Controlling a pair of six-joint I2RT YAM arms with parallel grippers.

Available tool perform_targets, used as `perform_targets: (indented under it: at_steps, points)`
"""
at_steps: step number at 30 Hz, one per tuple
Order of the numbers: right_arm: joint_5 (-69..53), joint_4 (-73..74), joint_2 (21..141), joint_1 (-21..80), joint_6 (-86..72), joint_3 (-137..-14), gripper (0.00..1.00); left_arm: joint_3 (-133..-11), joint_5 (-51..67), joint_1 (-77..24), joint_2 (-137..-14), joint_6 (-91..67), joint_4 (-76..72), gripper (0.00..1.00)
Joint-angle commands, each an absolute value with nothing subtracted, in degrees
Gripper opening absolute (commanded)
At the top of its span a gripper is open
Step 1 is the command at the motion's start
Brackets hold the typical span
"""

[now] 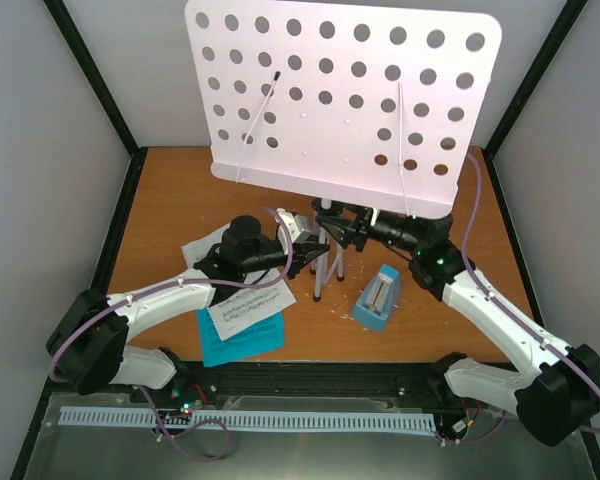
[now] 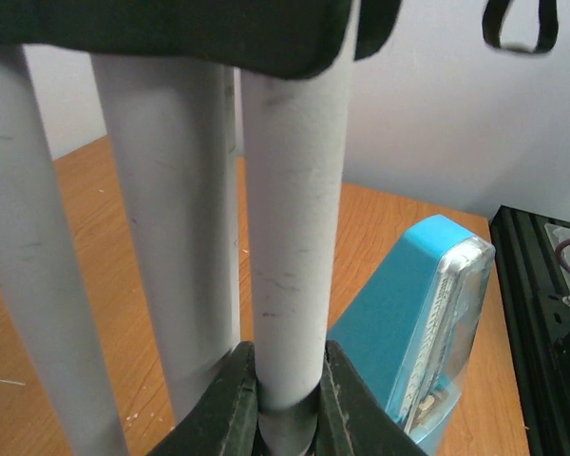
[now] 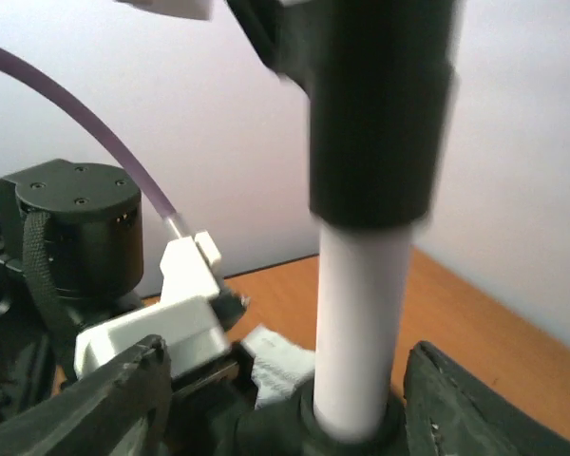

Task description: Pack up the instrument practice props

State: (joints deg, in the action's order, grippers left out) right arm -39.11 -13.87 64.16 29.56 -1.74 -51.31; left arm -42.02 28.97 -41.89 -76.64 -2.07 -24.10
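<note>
White and full of round holes, the music stand (image 1: 340, 100) dominates the shot. Its broad desk plate leans over the far edge of the table (image 1: 170, 190), with two thin wire arms (image 1: 262, 112) lying across its face. Below it the tripod (image 1: 325, 262) comes down near the middle of the table, thin grey tubes drawn close together.

In comes the left gripper (image 1: 302, 240) from the left side, and the wrist view settles it: its fingers (image 2: 230, 404) are pinched tight on one grey leg, scuffed and speckled, with two more legs just beside it.

Over to the right gripper (image 1: 348, 228), reaching in from the right side just under the plate. Its fingers (image 3: 123, 399) stand wide apart with the pale pole (image 3: 359, 323) between them. One finger is close to the pole, the other well clear, nothing gripped. A black collar (image 3: 380, 104) caps that pole above.

The metronome (image 1: 378, 298), light blue with a clear cover on its face, sits on the wood just right of the legs, toward the near edge.

The music sheets (image 1: 245, 308) lie left of middle by the near edge. A white printed page rests on a blue one, and another white page peeks out beside the left arm (image 1: 170, 300).
</note>
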Motion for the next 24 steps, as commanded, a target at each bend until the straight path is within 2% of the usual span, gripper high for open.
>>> perform_targets:
  at_steps: [1,4,11,18,24]
  points:
    - [-33.96,-14.44,59.09,30.19,-1.82,-46.05,0.74,-44.74,31.83,-41.36,-74.27,-5.97,-35.54,0.00]
    - [-31.66,-15.99,56.34,30.19,-2.55,-42.19,0.89,-44.74,33.23,-41.39,-74.94,-6.37,-35.71,0.00]
    - [-28.05,-18.74,56.67,30.19,-4.35,-37.46,0.99,-43.06,33.30,-41.39,-74.79,-5.71,-35.76,0.00]
    - [-29.22,-24.79,62.93,30.23,-6.43,-36.96,1.00,-43.06,34.33,-41.32,-74.97,-5.89,-35.08,0.00]
    - [-28.78,-30.12,66.12,30.28,-8.50,-37.61,0.96,-42.83,34.63,-41.35,-74.77,-6.36,-35.01,0.00]
